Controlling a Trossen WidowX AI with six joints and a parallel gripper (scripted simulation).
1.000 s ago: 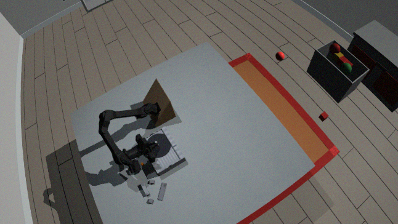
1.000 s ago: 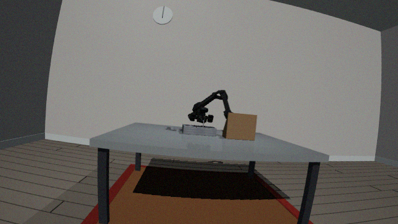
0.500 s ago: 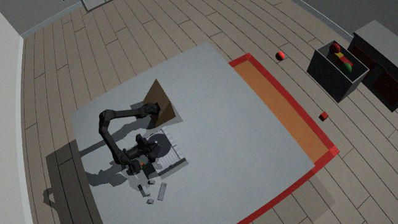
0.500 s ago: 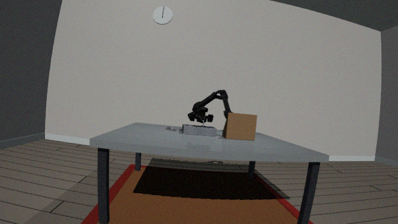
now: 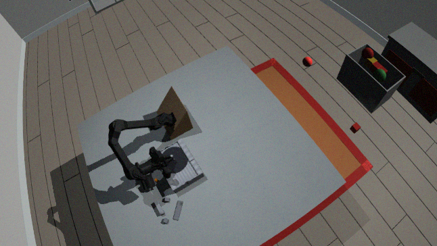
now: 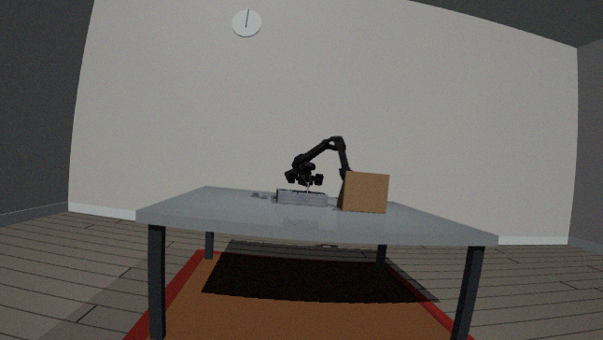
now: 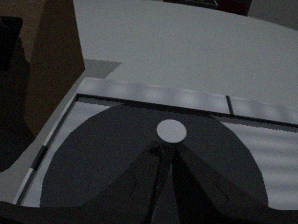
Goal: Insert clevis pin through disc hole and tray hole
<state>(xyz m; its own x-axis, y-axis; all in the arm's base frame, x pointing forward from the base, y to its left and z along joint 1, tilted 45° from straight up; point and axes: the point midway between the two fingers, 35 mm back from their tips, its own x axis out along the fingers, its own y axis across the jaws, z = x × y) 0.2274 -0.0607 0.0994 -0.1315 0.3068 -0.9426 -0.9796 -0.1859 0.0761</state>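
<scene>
Pincer: our one gripper point(image 5: 170, 164) point(image 6: 305, 179) point(image 7: 165, 149) grips one pin point(image 6: 308, 187) point(image 7: 171, 131), head up.
Disc: we see one point(image 5: 176, 159) point(image 7: 100, 160), inside one tray point(image 5: 194, 180) point(image 6: 302, 198) point(image 7: 150, 96), below the pin's head.
Box: one point(image 6: 366, 192), right of the tray.

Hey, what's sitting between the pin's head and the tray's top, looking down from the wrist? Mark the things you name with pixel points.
The disc point(image 5: 180, 157) point(image 7: 95, 165): the wrist view shows it spread across the tray point(image 5: 200, 176) point(image 7: 150, 97), beneath the pin's head point(image 7: 171, 131).

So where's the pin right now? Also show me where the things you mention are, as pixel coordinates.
In the wrist view, the pin point(image 5: 171, 156) point(image 6: 308, 188) point(image 7: 171, 131) is pinched at the tips of the tool point(image 5: 170, 162) point(image 6: 305, 181) point(image 7: 165, 149), its round head up, over the dark disc point(image 5: 179, 163) point(image 7: 90, 165).
</scene>
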